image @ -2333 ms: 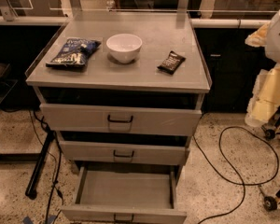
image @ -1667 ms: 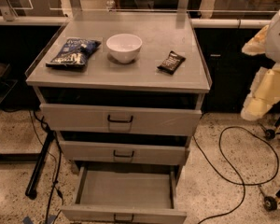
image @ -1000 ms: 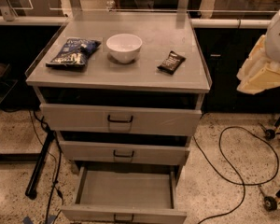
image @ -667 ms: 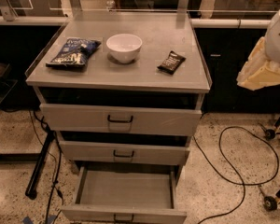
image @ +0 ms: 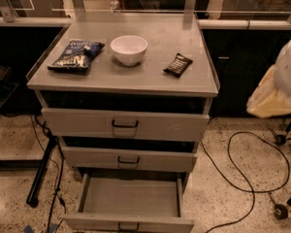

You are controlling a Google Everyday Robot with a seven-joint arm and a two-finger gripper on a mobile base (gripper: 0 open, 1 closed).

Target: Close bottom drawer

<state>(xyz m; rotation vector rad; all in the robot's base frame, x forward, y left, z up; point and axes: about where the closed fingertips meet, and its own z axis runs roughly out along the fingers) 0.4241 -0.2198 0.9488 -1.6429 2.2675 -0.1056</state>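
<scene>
The bottom drawer (image: 130, 198) of the grey metal cabinet (image: 126, 76) is pulled far out. Its shallow grey tray holds nothing, and its short front panel (image: 128, 223) with a small dark loop handle (image: 128, 226) is at the lower edge of the camera view. The middle drawer front (image: 128, 159) and the tallest top drawer front (image: 124, 124) stick out a little. My gripper (image: 270, 97) is the pale cream and white shape at the right edge, beside the cabinet at top-drawer height and well away from the bottom drawer.
On the cabinet top lie a dark blue snack bag (image: 76, 55), a white bowl (image: 129, 49) and a dark snack bar (image: 178, 64). A black cable (image: 242, 178) loops on the floor at the right. A black stand leg (image: 41, 171) is at the left, and cart wheels (image: 280, 210) are at the right.
The cream and white arm shape at the right edge has turned and dropped slightly. The drawers and the things on the cabinet top have not moved.
</scene>
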